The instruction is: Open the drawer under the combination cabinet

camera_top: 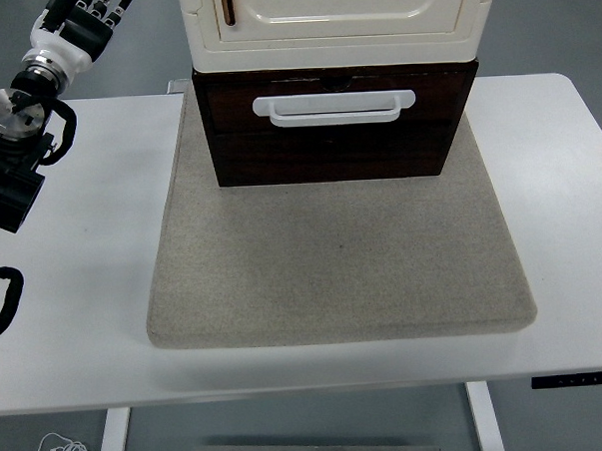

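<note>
Dark brown wood forms the drawer [337,144], which is set under the cream cabinet [337,19] at the far end of a grey mat [338,269]; its white handle [334,107] is untouched. The left hand [90,17] is raised at the upper left, well apart, fingers relaxed and grasping nothing.

Views: I've got one feed only, the head view, so nothing overlaps.
Position: high on my robot's side of the white table [86,335].
Facing: forward and steeply down; near edge runs along the frame's bottom.
Closeness: near enough that the cabinet [332,24] is cut off at the top.
Left side: my left arm [18,148] enters upper left.
</note>
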